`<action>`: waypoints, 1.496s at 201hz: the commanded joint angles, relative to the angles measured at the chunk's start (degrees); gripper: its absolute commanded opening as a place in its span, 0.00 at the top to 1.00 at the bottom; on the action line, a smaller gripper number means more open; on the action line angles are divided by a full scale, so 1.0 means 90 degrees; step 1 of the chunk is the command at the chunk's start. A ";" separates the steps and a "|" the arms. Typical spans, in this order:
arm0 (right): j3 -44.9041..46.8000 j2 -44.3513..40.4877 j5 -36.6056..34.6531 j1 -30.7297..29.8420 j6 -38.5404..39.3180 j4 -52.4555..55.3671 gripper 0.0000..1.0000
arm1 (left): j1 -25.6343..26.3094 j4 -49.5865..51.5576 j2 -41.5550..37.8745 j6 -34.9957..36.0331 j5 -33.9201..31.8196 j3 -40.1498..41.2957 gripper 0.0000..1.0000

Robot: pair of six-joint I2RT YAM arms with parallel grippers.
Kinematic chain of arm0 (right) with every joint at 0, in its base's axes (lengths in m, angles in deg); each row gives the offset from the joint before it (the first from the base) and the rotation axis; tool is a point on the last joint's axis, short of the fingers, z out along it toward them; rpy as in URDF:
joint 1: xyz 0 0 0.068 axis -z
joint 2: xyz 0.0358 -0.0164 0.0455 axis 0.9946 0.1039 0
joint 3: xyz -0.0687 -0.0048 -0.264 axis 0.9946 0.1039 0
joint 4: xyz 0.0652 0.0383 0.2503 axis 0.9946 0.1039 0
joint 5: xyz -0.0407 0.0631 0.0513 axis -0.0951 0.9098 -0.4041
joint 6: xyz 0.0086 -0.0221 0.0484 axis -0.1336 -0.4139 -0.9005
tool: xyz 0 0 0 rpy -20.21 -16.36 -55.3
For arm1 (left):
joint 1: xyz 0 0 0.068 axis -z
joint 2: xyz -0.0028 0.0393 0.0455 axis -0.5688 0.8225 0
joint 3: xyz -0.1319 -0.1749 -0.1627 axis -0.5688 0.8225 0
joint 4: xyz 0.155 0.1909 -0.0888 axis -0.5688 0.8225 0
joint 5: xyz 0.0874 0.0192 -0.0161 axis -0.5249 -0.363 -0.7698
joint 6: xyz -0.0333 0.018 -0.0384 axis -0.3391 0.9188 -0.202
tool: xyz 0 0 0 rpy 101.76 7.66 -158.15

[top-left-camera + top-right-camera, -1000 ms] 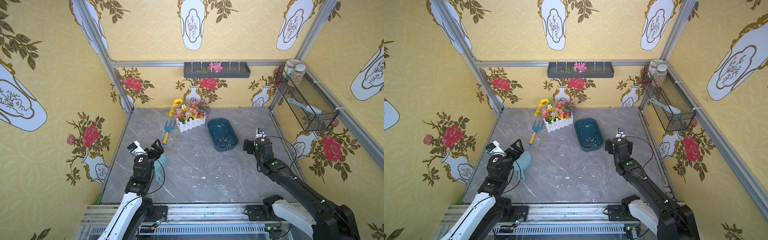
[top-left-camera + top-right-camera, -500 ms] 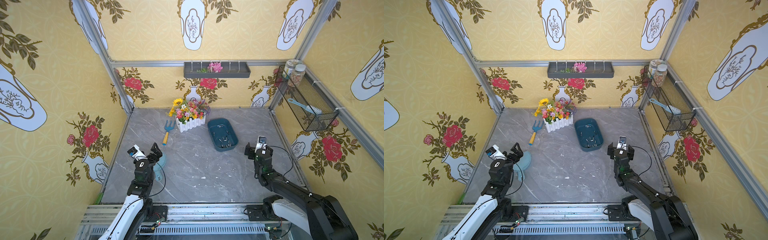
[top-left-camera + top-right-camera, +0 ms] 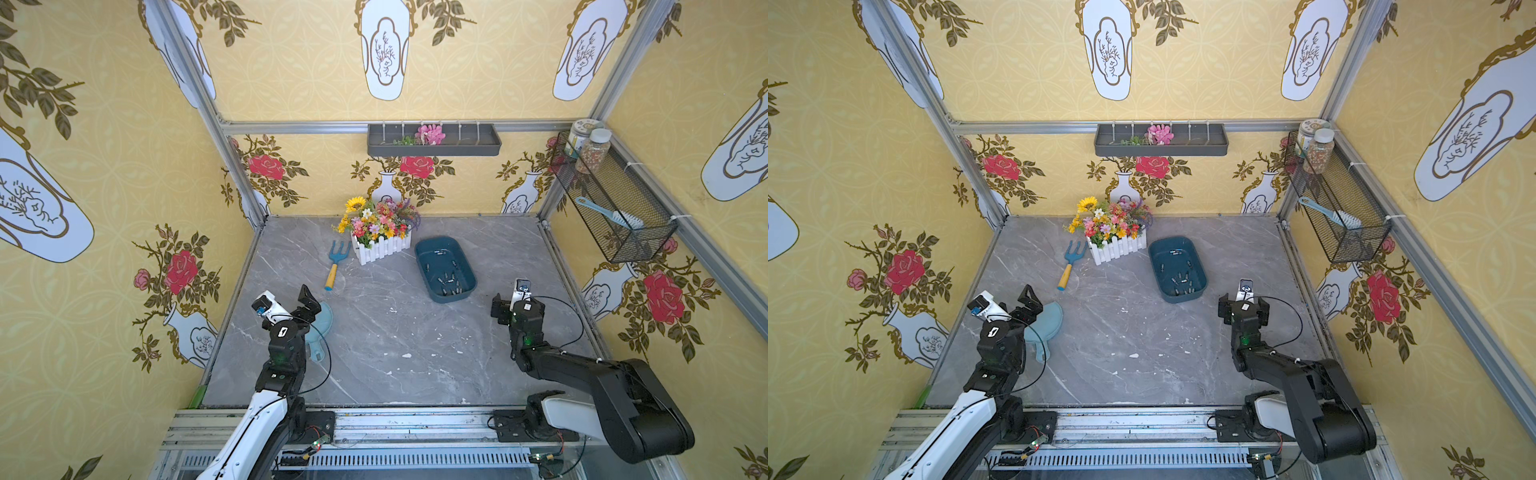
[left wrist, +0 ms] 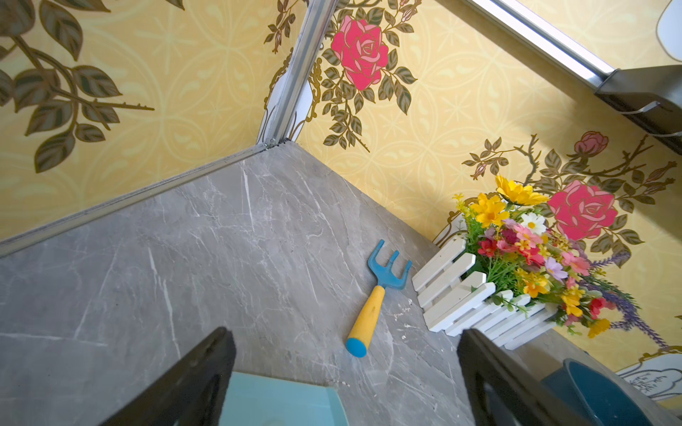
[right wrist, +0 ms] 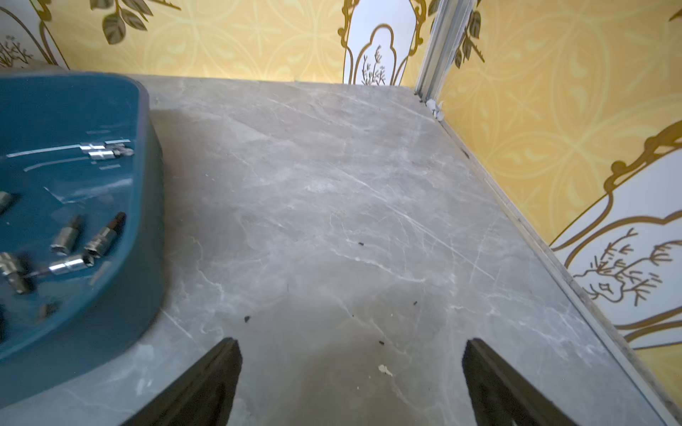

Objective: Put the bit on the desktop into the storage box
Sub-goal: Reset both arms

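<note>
By my judgement the task was finished or close to it. Every bit (image 5: pixel 103 236) I could find lay inside the storage box (image 3: pixel 457 297), which sat on the desk (image 3: pixel 395 328) ahead of the right fingers (image 5: pixel 199 387) and off to their left, near but not touching. No bit showed on the bare desk around either arm. The pale flecks between the two arms looked like crumbs, though they were too small to tell for sure. If one was a bit, it was the only work left.

The right fingers were spread wide with nothing between them. The left fingers (image 4: pixel 184 380) were also spread wide and empty, hanging over the pale blue scoop (image 3: pixel 323 318).

Counts:
- One storage box, holding about ten bits in both top views, too small to count exactly. The right wrist view showed roughly six of them.
- One scoop.
- One garden fork (image 3: pixel 336 264) and one flower box (image 3: pixel 380 241), both ahead of the left fingers.
- Two arms.
</note>
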 commanded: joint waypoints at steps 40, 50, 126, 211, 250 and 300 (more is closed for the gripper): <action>-0.0333 0.0694 0.0896 0.0630 -0.0360 -0.0762 0.03 | -0.0001 -0.1372 0.0960 0.1028 -0.1025 0.0226 0.00; -0.0430 0.0766 0.0987 0.0707 -0.0386 -0.0597 0.03 | -0.0010 -0.1762 0.1227 0.1142 -0.1071 0.0300 0.00; -0.0412 0.0819 0.0933 0.0693 -0.0339 -0.0722 0.03 | -0.0507 -0.3841 0.3384 0.2166 0.0115 0.0183 0.00; -0.0413 0.0819 0.0894 0.0666 -0.0321 -0.0722 0.03 | -0.0792 -0.5448 0.4447 0.2286 0.1152 0.0623 0.00; -0.0401 0.0811 0.0894 0.0670 -0.0311 -0.0742 0.03 | -0.0790 -0.5429 0.4494 0.2365 0.1266 0.0582 0.00; -0.0407 0.0816 0.0874 0.0652 -0.0302 -0.0745 0.03 | -0.0791 -0.5425 0.4507 0.2361 0.1257 0.0563 0.00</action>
